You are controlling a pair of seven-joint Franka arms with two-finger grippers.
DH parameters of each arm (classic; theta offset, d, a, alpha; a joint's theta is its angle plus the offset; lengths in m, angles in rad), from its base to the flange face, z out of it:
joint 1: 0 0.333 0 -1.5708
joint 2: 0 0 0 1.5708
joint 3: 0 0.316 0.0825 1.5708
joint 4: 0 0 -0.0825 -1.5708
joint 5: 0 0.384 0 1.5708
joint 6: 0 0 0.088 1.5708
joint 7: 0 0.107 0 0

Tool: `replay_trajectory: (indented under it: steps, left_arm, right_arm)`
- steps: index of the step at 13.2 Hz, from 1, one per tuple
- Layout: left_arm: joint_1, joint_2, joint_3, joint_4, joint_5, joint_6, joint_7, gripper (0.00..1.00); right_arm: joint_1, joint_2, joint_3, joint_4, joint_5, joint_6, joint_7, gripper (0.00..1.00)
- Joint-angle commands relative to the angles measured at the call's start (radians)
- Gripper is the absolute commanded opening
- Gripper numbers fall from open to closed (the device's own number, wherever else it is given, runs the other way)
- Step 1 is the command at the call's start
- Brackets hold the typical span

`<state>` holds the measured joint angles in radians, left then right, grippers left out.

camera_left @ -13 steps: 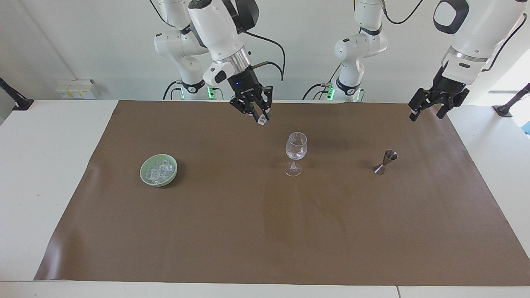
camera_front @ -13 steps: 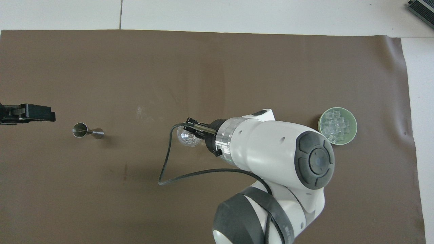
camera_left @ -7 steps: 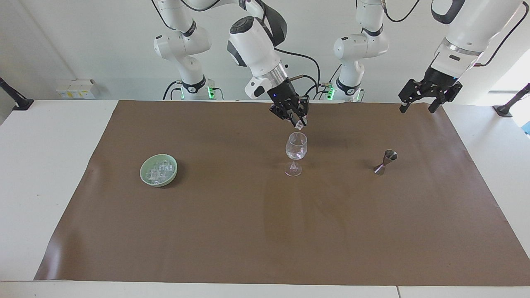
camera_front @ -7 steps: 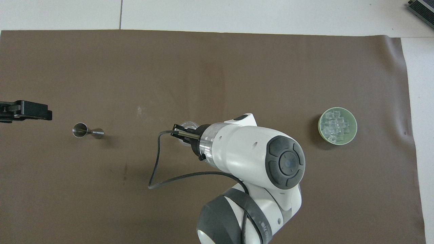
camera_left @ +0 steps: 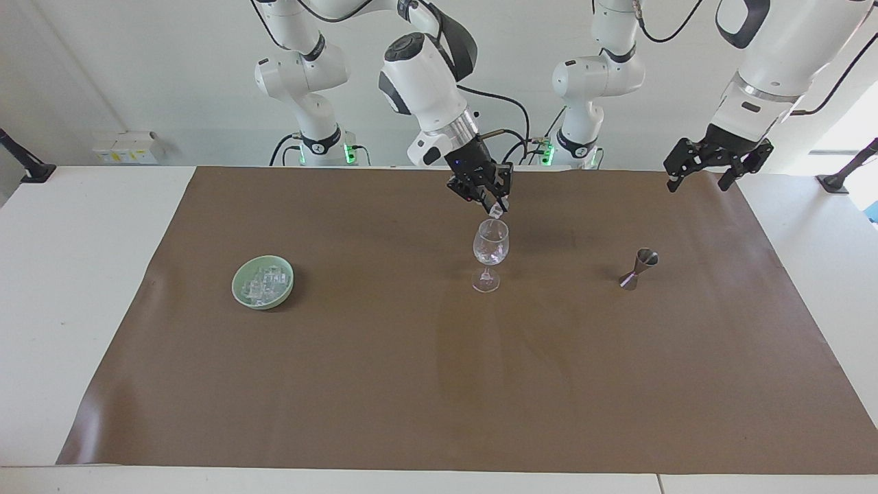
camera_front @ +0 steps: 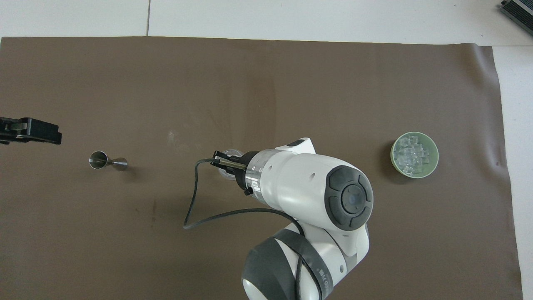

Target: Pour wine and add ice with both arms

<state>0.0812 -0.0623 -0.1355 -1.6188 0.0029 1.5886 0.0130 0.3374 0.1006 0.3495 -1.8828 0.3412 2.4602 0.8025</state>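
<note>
A clear wine glass (camera_left: 491,245) stands upright mid-mat, with something glassy in its bowl. My right gripper (camera_left: 492,206) hangs just above its rim, shut on one small cube of ice (camera_left: 495,213). In the overhead view the right arm's wrist (camera_front: 266,177) hides most of the glass (camera_front: 231,153). More ice (camera_left: 264,283) fills the pale green bowl (camera_left: 241,291), seen also from above (camera_front: 393,160), toward the right arm's end. My left gripper (camera_left: 698,185) waits open and empty in the air over the mat's edge at the left arm's end, its tips (camera_front: 41,131) showing overhead.
A small steel jigger (camera_left: 639,267) stands on the brown mat (camera_left: 411,384) between the glass and the left arm's end, also visible from above (camera_front: 107,161). A black cable (camera_front: 193,204) loops from the right wrist.
The right gripper carried the ice cube from between bowl and glass to over the glass, then sank slightly toward the rim. The left gripper shifted a little in the air.
</note>
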Motion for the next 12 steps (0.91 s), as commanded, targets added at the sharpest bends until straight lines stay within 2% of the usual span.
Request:
replay_trajectory:
  steps: [1,2,4,6,9,12]
  left_arm:
    - [-0.001,-0.045,0.005,-0.047,0.011,0.011,0.021,1.0]
    - [-0.009,-0.056,0.007,-0.067,0.011,0.043,0.021,1.0]
    - [-0.017,-0.057,0.007,-0.073,0.011,0.056,0.019,1.0]
    - [-0.011,-0.056,0.007,-0.064,0.006,0.048,0.018,1.0]
    - [-0.004,-0.042,0.011,-0.017,-0.018,-0.022,0.016,1.0]
    - [-0.027,-0.042,0.013,-0.023,-0.011,-0.029,0.018,1.0]
  right_arm:
    - [-0.006,0.016,0.002,0.016,-0.024,0.02,0.02,0.02]
    - [-0.006,0.016,0.002,0.016,-0.024,0.019,0.02,0.07]
    - [-0.005,0.016,0.002,0.016,-0.024,0.017,0.021,0.28]
    - [-0.005,0.016,0.002,0.016,-0.024,0.019,0.021,0.66]
    - [-0.005,0.016,0.002,0.016,-0.024,0.019,0.023,0.69]
    - [-0.005,0.016,0.002,0.016,-0.024,0.017,0.023,0.7]
